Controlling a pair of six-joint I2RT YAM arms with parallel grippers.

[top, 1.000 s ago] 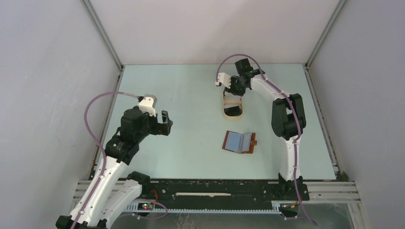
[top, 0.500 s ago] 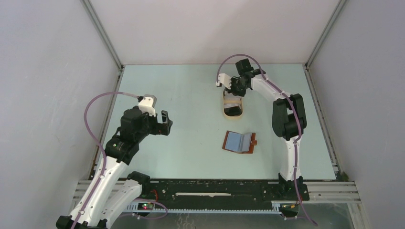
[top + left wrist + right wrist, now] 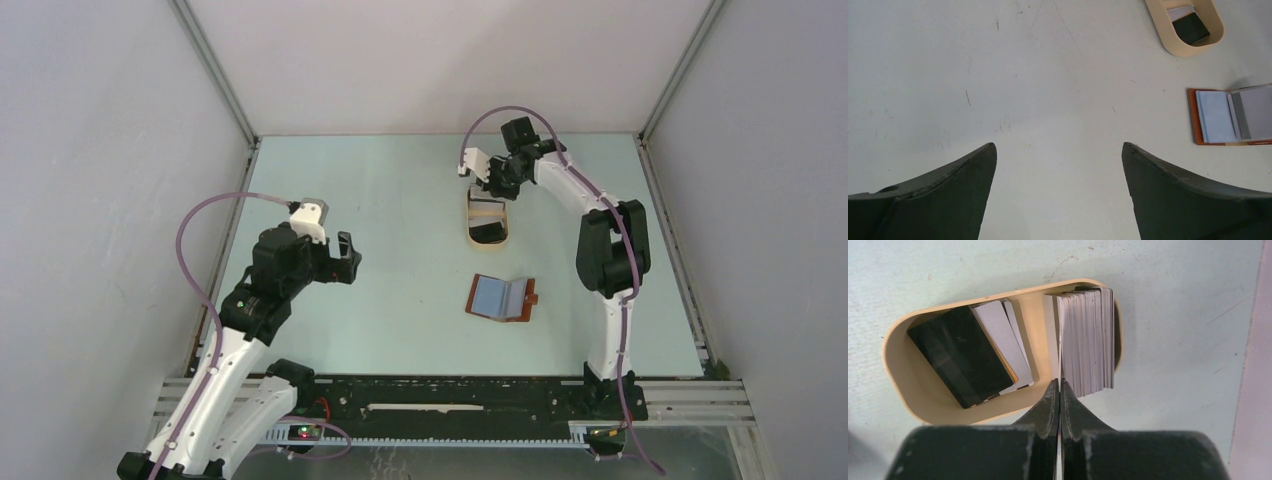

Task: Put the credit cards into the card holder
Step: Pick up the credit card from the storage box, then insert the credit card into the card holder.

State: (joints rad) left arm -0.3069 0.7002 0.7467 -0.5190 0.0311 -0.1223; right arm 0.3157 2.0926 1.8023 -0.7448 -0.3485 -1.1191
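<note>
The card holder [image 3: 502, 298] lies open at mid-table, reddish-brown, with a pale blue card in its left half; it also shows in the left wrist view [image 3: 1230, 116]. Credit cards sit in a tan oval tray [image 3: 470, 215]: a black card [image 3: 960, 355] lies flat on white ones, and a stack of cards [image 3: 1090, 340] stands on edge. My right gripper [image 3: 1060, 382] hovers over the tray's far end [image 3: 492, 185], shut on a thin white card [image 3: 1054, 335] seen edge-on. My left gripper [image 3: 1058, 146] is open and empty above bare table at the left [image 3: 350, 257].
The tray [image 3: 903, 390] lies near the back of the pale green table. Grey enclosure walls stand on three sides. The tray's rim [image 3: 1184, 47] and the card holder lie at the right edge of the left wrist view.
My right wrist has shifted slightly right and toward the back over the tray, and has just shut on the card. The left arm has not moved.
</note>
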